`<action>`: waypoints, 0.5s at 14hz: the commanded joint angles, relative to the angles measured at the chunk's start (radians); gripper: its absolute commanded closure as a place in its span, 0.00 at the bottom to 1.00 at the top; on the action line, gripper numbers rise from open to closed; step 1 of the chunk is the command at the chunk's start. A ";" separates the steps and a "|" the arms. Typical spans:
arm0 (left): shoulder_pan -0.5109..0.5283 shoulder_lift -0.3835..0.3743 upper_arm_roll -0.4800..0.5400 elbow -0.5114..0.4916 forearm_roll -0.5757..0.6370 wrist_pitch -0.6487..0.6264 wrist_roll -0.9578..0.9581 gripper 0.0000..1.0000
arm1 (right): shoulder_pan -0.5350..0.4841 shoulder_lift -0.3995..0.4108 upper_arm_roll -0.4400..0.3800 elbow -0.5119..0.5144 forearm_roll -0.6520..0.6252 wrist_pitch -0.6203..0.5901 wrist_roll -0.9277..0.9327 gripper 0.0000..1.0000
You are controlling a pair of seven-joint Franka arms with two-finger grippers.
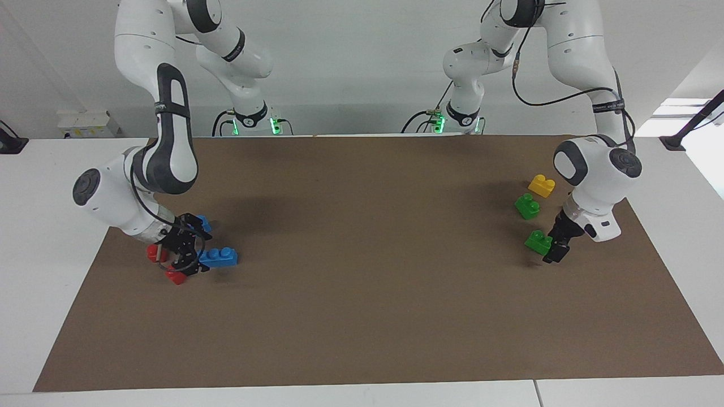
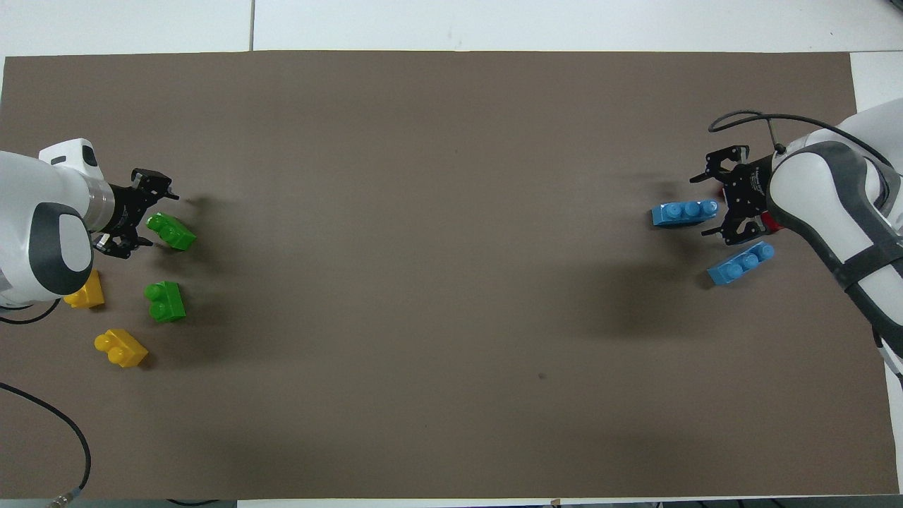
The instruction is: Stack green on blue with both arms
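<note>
nothing is stacked yet; no brick is lifted, so grasp, carry and stacking are all left, judged from how things lie.

the left black two-finger gripper (image 2: 149, 214) is set low at the small bright green plastic two-stud brick (image 2: 170, 231), fingers spread wide w/ the brick's end just at the opening, not pinched. this green brick lies on the brown mat (image 2: 451, 282) at the left arm's end of the table, tilted askew. a second green two-stud brick (image 2: 165, 301) is found nearer the robots, and two yellow two-stud bricks (image 2: 121, 347) close by.

the right black two-finger gripper (image 2: 721, 204) is held at the end of the long bright blue plastic three-stud brick (image 2: 684, 212), fingers spread, the brick's end between the tips but not clamped. this blue brick lies flat, studs up, at the right arm's end. a second blue three-stud brick (image 2: 741, 262) lies nearer the robots, partly hidden in the facing view. small red bricks (image 1: 176, 276) are seen beside the gripper.
</note>
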 commanded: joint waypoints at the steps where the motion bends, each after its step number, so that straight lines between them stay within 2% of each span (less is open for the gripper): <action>1: 0.001 0.008 0.000 0.004 0.020 0.022 -0.026 0.00 | -0.016 -0.027 0.007 -0.050 0.019 0.054 -0.049 0.01; 3: 0.001 0.007 0.000 -0.001 0.020 0.025 -0.031 0.02 | -0.017 -0.019 0.007 -0.064 0.019 0.092 -0.055 0.01; 4: -0.002 0.008 0.000 -0.002 0.022 0.026 -0.038 0.07 | -0.017 -0.016 0.007 -0.072 0.019 0.106 -0.057 0.01; 5: -0.006 0.007 0.000 -0.007 0.022 0.031 -0.041 0.17 | -0.020 -0.013 0.007 -0.075 0.019 0.122 -0.066 0.01; 6: -0.007 0.007 0.000 -0.011 0.022 0.036 -0.044 0.31 | -0.024 -0.013 0.007 -0.079 0.020 0.137 -0.070 0.01; 7: -0.004 0.007 0.000 -0.011 0.022 0.039 -0.052 0.55 | -0.027 -0.011 0.007 -0.084 0.020 0.140 -0.070 0.01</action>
